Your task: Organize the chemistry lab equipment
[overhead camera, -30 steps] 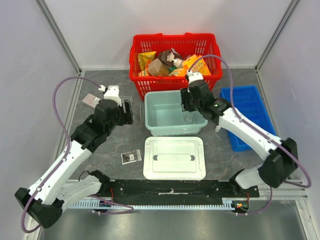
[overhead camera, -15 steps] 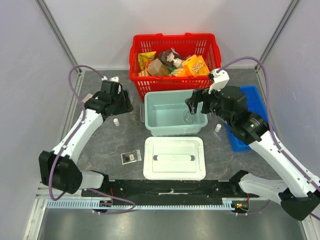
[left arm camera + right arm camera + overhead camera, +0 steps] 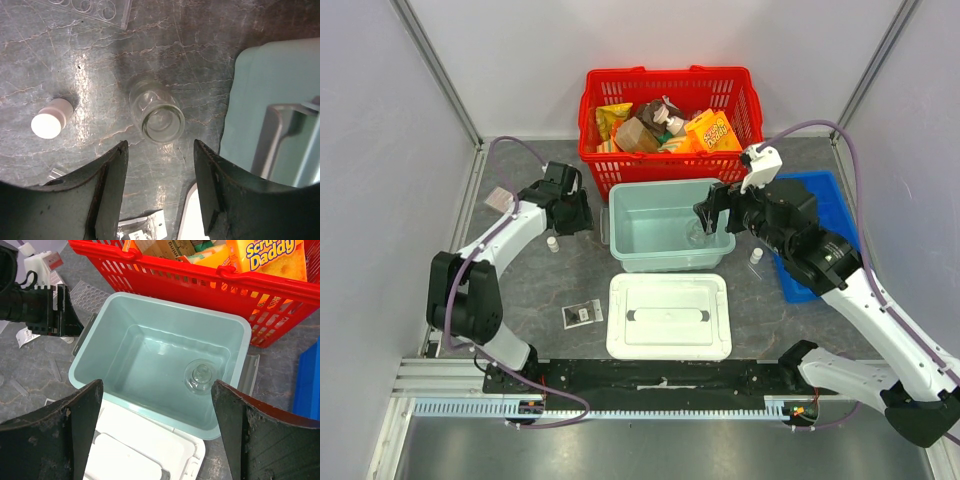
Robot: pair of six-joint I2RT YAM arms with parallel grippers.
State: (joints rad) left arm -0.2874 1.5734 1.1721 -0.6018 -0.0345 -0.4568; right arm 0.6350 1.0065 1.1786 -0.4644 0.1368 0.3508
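Note:
A small clear glass flask (image 3: 156,112) stands upright on the table, just ahead of my open, empty left gripper (image 3: 160,145). That gripper (image 3: 575,212) sits by the left wall of the teal bin (image 3: 616,215). A white vial (image 3: 50,119) stands to the flask's left, and it also shows in the top view (image 3: 552,243). A clear well plate (image 3: 95,7) lies beyond it. Another flask (image 3: 201,376) stands upright inside the bin (image 3: 235,335). My right gripper (image 3: 157,390) is open and empty, high above the bin (image 3: 712,210). A second vial (image 3: 756,256) stands right of the bin. A clear packet (image 3: 582,315) lies by the lid.
The bin's white lid (image 3: 668,316) lies in front of it. A red basket (image 3: 670,160) of snack packs stands behind it. A blue tray (image 3: 815,230) is at the right. Another packet (image 3: 501,197) lies at the far left.
My right gripper has pulled up and back out of the bin, and the flask stays inside. My left arm has folded in, with its gripper still beside the bin's left wall.

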